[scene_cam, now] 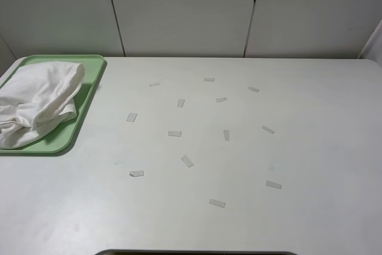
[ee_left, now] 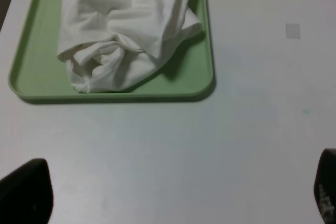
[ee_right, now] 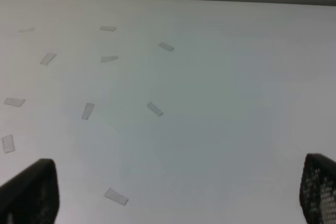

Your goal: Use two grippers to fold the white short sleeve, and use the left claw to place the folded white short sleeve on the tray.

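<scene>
a white short sleeve [scene_cam: 37, 103] lies bunched and loosely folded, wrinkled, on a pale-green tray [scene_cam: 89, 97] with rounded corners and a low rim. the tray sits flat at the table's nine to ten o'clock edge, the shirt covering most of it.

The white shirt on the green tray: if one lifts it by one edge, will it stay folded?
Probably not. The white shirt lies in soft, loose folds, so it looks floppy and would likely sag open. It seems light. Pushed, it might bunch against the tray rim rather than slide.
</scene>
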Action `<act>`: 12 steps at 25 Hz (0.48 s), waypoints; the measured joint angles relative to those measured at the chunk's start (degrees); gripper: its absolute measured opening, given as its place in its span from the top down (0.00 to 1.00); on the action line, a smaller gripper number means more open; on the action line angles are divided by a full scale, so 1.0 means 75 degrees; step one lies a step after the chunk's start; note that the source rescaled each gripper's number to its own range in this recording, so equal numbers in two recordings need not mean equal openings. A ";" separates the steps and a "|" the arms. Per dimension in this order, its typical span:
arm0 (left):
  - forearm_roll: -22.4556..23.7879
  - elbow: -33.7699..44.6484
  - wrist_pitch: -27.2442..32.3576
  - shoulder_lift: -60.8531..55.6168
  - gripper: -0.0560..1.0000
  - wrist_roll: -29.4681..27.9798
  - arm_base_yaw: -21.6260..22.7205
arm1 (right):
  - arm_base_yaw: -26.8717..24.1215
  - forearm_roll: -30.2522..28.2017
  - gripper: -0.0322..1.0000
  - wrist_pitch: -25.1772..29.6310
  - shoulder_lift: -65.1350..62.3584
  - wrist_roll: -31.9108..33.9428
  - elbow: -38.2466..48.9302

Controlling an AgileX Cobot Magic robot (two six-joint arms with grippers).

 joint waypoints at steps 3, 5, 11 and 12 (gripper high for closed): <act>0.0000 0.0000 0.0000 0.0000 0.00 0.0080 0.0000 | 0.0000 0.0006 0.00 0.0000 0.0000 0.0000 0.0000; 0.0000 0.0002 0.0000 0.0000 0.00 0.0444 0.0000 | 0.0000 0.0006 0.00 0.0000 0.0000 0.0000 0.0000; -0.0081 0.0002 -0.0006 -0.0005 0.00 0.0751 0.0000 | 0.0000 0.0006 0.00 0.0000 0.0000 0.0000 0.0000; -0.0090 0.0002 -0.0006 -0.0005 0.00 0.0767 0.0000 | 0.0000 0.0006 0.00 0.0000 0.0000 0.0000 0.0000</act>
